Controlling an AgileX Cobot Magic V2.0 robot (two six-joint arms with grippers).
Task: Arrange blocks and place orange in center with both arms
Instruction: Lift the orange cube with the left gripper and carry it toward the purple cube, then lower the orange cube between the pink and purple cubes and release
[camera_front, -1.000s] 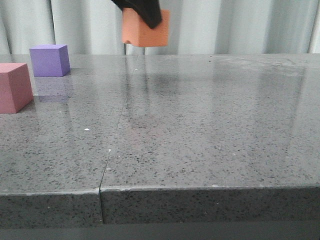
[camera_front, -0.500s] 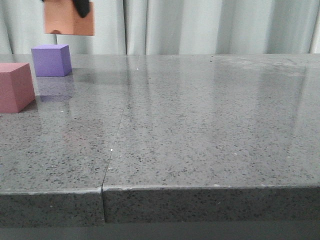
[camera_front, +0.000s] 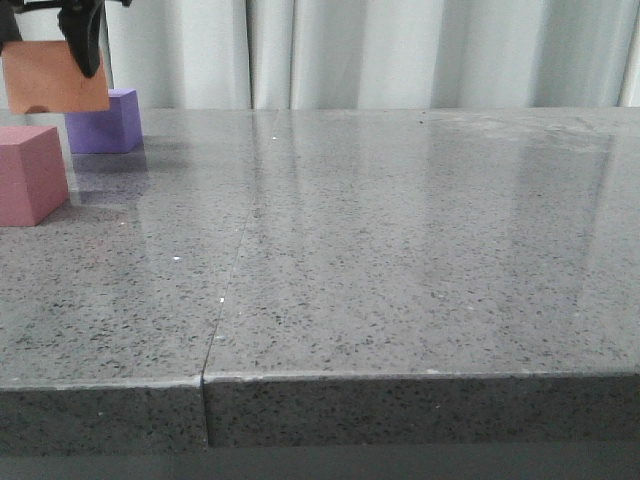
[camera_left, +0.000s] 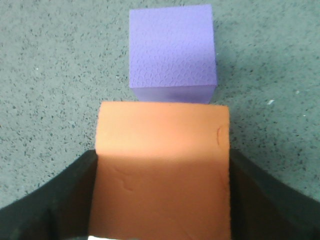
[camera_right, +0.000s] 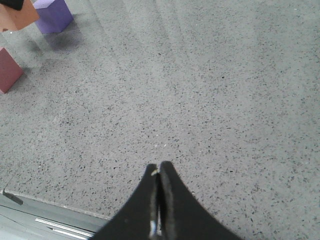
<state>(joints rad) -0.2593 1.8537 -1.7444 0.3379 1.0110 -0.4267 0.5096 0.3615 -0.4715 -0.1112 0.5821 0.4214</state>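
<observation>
We are holding the orange foam cube (camera_front: 55, 77) in our left gripper (camera_front: 48, 25), above the table (camera_front: 400, 250), between the purple cube (camera_front: 110, 122) and the pink cube (camera_front: 30, 172); our right gripper (camera_right: 159, 172) is staying closed, grasping nothing.

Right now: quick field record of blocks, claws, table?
orange cube: held off the table by the left claw, a finger on each side
purple cube: on the table, just beyond the orange cube
pink cube: on the table, nearer the camera, far left
right claw: shut, empty, above bare table
table: grey speckled stone
</observation>
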